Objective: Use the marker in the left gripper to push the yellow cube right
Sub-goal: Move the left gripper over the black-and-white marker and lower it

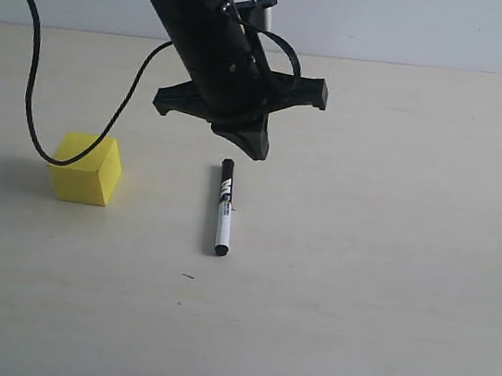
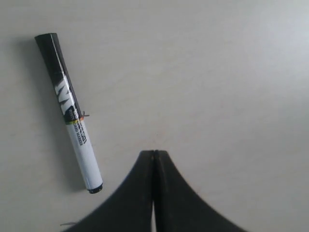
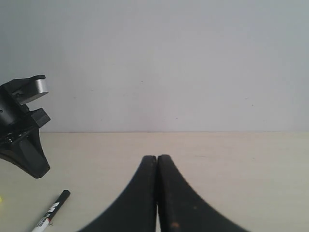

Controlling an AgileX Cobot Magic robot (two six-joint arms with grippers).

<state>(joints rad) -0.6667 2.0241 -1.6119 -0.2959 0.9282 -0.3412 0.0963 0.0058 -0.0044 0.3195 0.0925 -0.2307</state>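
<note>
The marker lies flat on the table, black cap toward the far side, free of any gripper. The left wrist view shows the marker beside the fingertips, apart from them. My left gripper hangs shut and empty well above the table, a little beyond the marker's cap end. In its own view the left gripper has its jaws pressed together on nothing. The yellow cube rests on the table to the left of the marker. My right gripper is shut and empty; the marker shows at that view's lower corner.
A black cable loops down from the left arm and passes in front of the cube and back up to the gripper. The pale table runs back to a grey wall. The left gripper appears in the right wrist view.
</note>
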